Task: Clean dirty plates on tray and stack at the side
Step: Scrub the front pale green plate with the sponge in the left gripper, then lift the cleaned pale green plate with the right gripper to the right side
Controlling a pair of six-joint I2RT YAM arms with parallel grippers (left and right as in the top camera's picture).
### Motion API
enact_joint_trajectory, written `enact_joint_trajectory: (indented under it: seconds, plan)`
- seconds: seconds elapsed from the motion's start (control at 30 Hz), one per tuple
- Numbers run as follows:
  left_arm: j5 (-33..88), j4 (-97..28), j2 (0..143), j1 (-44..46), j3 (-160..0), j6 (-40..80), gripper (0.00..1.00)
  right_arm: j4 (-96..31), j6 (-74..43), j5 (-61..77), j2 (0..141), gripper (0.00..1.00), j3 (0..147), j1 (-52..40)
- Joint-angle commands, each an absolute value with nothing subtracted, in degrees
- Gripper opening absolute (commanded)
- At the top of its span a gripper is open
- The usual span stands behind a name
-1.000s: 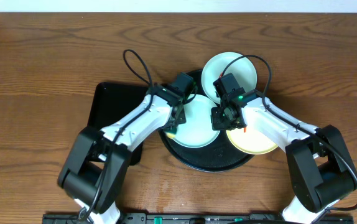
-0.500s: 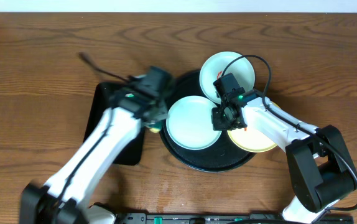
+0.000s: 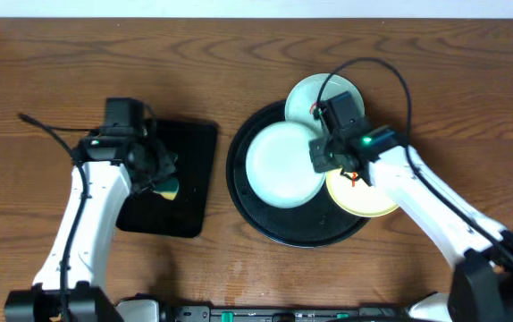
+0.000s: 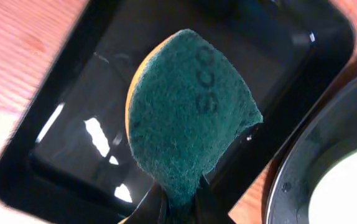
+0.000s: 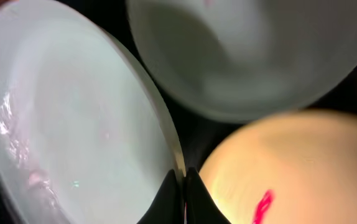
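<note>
— Over at the left gripper [image 3: 154, 174]?
— Clamped on a green sponge [image 4: 191, 118], above the rectangular tray [image 3: 194, 143], at 9 o'clock from the round black tray [image 3: 256, 228].
— And at the right gripper [image 3: 328, 159]?
— Pinched shut on the 3 o'clock rim of the mint plate [image 3: 279, 165], mid-tray. Crowded there by the second mint plate [image 3: 315, 94], overhanging the rim at 12, and the yellow plate [image 3: 368, 201] with its red smear [image 5: 262, 204], overhanging at 4.
— Room anywhere?
— Bare tabletop [image 3: 471, 107] out past 3 o'clock and along 12.

The overhead view looks straight down on the whole worktop [image 3: 60, 72]. Both wrist views sit close, sharing the round tray [image 3: 265, 224] with it.
</note>
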State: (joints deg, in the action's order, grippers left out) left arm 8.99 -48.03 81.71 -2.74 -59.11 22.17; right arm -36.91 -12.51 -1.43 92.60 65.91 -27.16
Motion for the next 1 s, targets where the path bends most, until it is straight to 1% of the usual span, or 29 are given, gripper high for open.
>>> enact_joint_trajectory:
  seconds: [0.0, 0.27, 0.37, 0.4, 0.43, 0.47, 0.63, 0.8, 0.87, 0.9, 0.97]
  plan:
    - [18.9, -47.0, 82.1, -6.0, -58.3, 14.6, 0.09, -35.6, -7.0, -4.1, 90.5, 0.01, 67.6, -28.3]
    - [18.9, -47.1, 82.1, -7.4, -58.3, 14.2, 0.17, -34.4, -7.1, -5.8, 90.3, 0.01, 67.6, -28.5]
    - [18.9, -47.3, 81.7, -7.4, -58.6, 14.2, 0.46, -33.4, -9.0, -5.7, 90.3, 0.01, 67.6, -29.3]
    - [18.9, -47.5, 81.5, -7.4, -58.9, 14.2, 0.59, -33.1, -9.7, -5.5, 90.3, 0.01, 67.6, -29.5]
    - [18.9, -47.9, 81.1, -7.4, -59.4, 14.2, 0.65, -32.9, -10.1, -5.3, 90.3, 0.01, 67.6, -29.7]
    - [18.9, -48.3, 80.7, -7.4, -59.8, 14.2, 0.68, -32.7, -10.3, -5.3, 90.3, 0.01, 67.6, -29.9]
    - [18.9, -51.6, 76.4, -7.4, -62.3, 14.2, 0.71, -29.6, -11.5, -5.3, 90.3, 0.01, 67.6, -30.9]
    - [19.3, -53.4, 68.6, -7.4, -62.5, 14.2, 0.72, -20.6, -16.0, -3.1, 90.7, 0.01, 67.6, -33.8]
    - [22.0, -53.5, 63.3, -7.4, -62.5, 14.9, 0.72, -14.5, -16.3, -3.2, 91.9, 0.01, 67.6, -36.6]
    - [22.6, -53.4, 61.6, -7.4, -62.5, 15.6, 0.75, -12.4, -16.3, -3.2, 92.6, 0.01, 67.6, -37.6]
    - [23.4, -53.3, 58.3, -7.4, -62.5, 16.3, 0.77, -8.0, -16.3, -3.2, 94.3, 0.01, 67.6, -39.7]
